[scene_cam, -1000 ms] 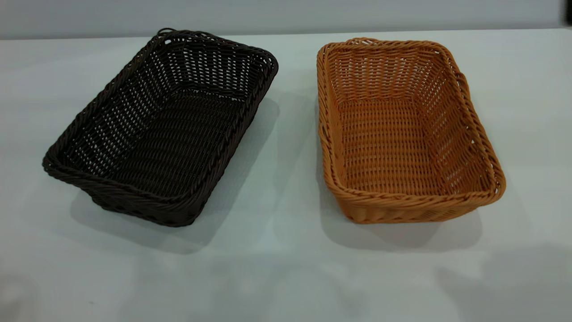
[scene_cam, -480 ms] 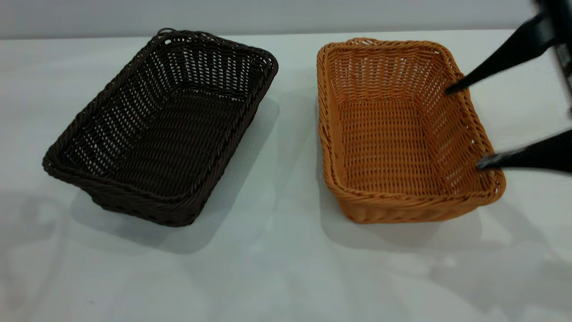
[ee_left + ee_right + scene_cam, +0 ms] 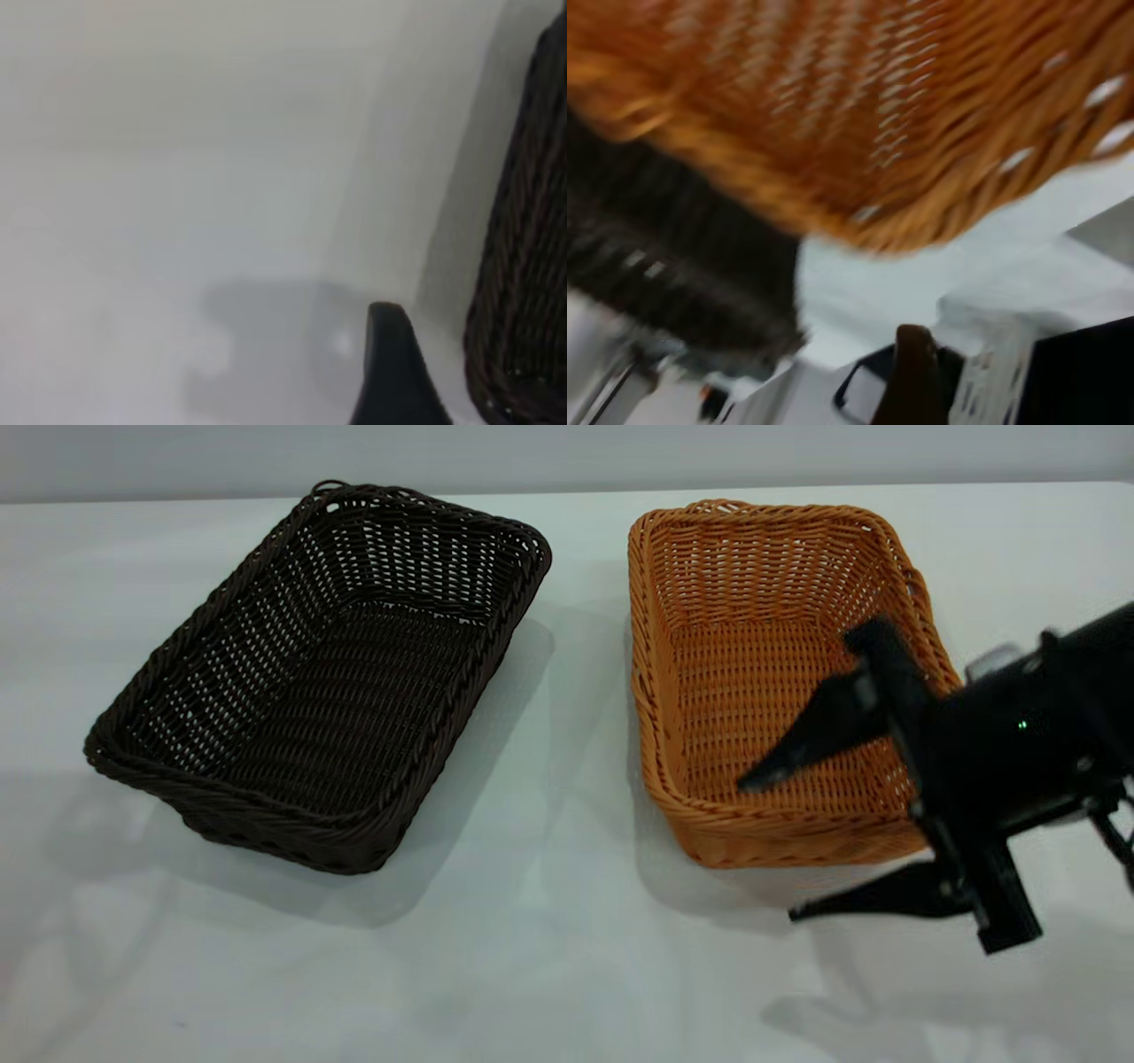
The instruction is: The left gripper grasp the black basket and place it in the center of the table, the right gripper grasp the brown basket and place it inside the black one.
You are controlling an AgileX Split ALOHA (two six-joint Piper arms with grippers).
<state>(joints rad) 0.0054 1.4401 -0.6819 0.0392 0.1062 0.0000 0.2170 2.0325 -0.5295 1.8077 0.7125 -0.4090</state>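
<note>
The right gripper [image 3: 766, 846], at the frame's lower right, reaches leftward with its fingers spread wide, one over the inside of the brown basket [image 3: 780, 682] and one outside its near wall, seemingly to straddle that rim for a grasp.

The black basket [image 3: 319, 673] sits left of centre on the table [image 3: 567, 974], unmoved.

The left gripper [image 3: 390, 372] hovers beside it; whether its fingers are apart cannot be told.
</note>
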